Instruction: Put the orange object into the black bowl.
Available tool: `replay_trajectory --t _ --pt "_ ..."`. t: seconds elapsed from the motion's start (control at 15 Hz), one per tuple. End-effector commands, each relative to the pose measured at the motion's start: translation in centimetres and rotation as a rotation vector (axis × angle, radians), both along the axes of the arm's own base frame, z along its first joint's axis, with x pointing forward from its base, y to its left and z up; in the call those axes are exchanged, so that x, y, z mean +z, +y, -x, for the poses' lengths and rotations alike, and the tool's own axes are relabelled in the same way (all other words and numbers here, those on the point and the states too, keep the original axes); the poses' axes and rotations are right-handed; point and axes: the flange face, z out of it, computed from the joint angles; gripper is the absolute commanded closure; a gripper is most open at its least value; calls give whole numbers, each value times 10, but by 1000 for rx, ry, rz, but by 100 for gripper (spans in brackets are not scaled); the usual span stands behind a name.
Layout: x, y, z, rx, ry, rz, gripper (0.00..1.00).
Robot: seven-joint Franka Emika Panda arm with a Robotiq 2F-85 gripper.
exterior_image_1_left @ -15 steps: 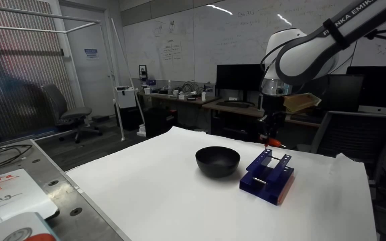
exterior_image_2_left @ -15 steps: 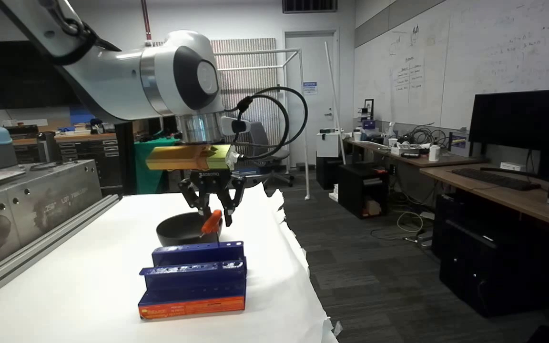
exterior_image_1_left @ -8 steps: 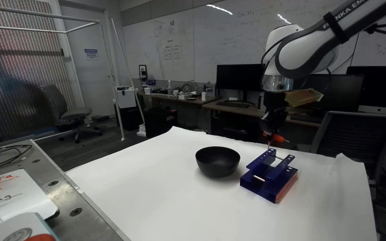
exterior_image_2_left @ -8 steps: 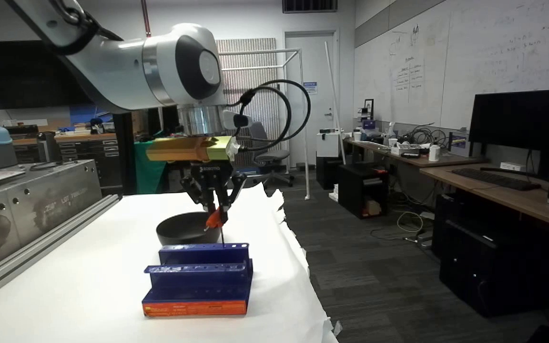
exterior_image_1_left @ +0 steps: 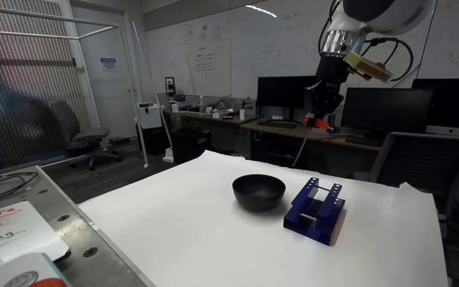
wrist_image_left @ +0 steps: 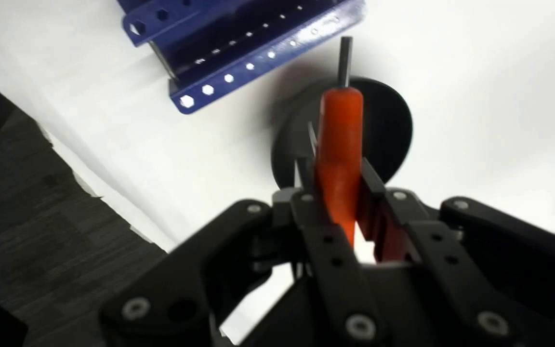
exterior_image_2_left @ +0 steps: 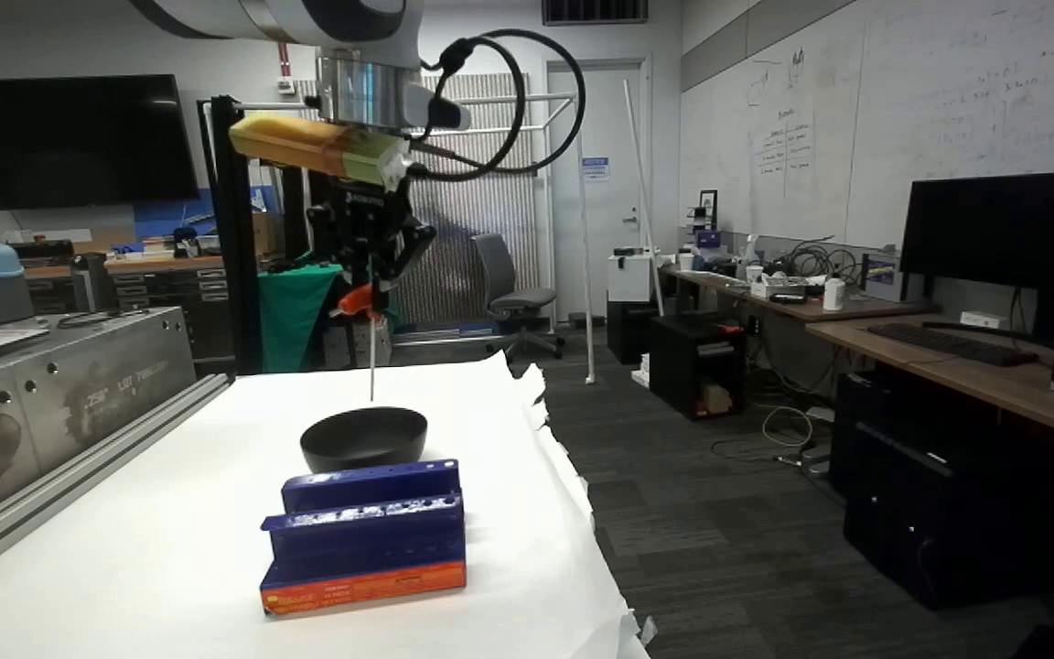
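The orange object is a hex tool with an orange-red handle (exterior_image_1_left: pixel 319 123) (exterior_image_2_left: pixel 355 300) (wrist_image_left: pixel 340 130) and a thin metal rod. My gripper (exterior_image_1_left: pixel 312 118) (exterior_image_2_left: pixel 375 291) (wrist_image_left: pixel 339 174) is shut on the orange handle, high above the table. The rod hangs down, tilted in an exterior view, and its tip is free in the air. The black bowl (exterior_image_1_left: pixel 259 194) (exterior_image_2_left: pixel 364 441) stands upright on the table, and no object shows inside it. In the wrist view the bowl (wrist_image_left: pixel 389 127) lies behind the handle, which hides part of it. The gripper is well above the bowl's rim.
A dark blue rack (exterior_image_1_left: pixel 313 215) (exterior_image_2_left: pixel 367 540) with rows of holes stands beside the bowl; it also shows in the wrist view (wrist_image_left: pixel 253 53). White paper (exterior_image_1_left: pixel 197 235) covers the table. A metal block (exterior_image_2_left: pixel 79 394) lines one table edge. Monitors and desks stand behind.
The fingers have closed on the orange handle. The gripper has lifted it, drawing the rod out of the rack, and has tilted. The rack shifted slightly and turned a little.
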Motion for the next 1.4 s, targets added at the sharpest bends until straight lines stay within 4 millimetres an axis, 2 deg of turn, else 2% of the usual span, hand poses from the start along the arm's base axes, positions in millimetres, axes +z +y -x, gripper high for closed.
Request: replay_trajectory --t 0.0,0.13,0.33,0.67,0.93,1.13,1.2,1.27,1.33 --pt "-2 0 -15 -97 -113 -138 88" --pt "-23 3 -28 -141 -151 -194 88" --pt "-66 7 -45 -170 -159 -222 88" --pt "-134 10 -59 -190 -105 -233 88" --pt "-166 16 -64 -194 -48 -268 87" --pt "-173 21 -68 -205 -20 -344 85" --pt "-175 22 -69 -203 -8 -361 72" --pt "-178 23 -70 -203 1 -374 52" --pt "-180 23 -71 -203 14 -385 47"
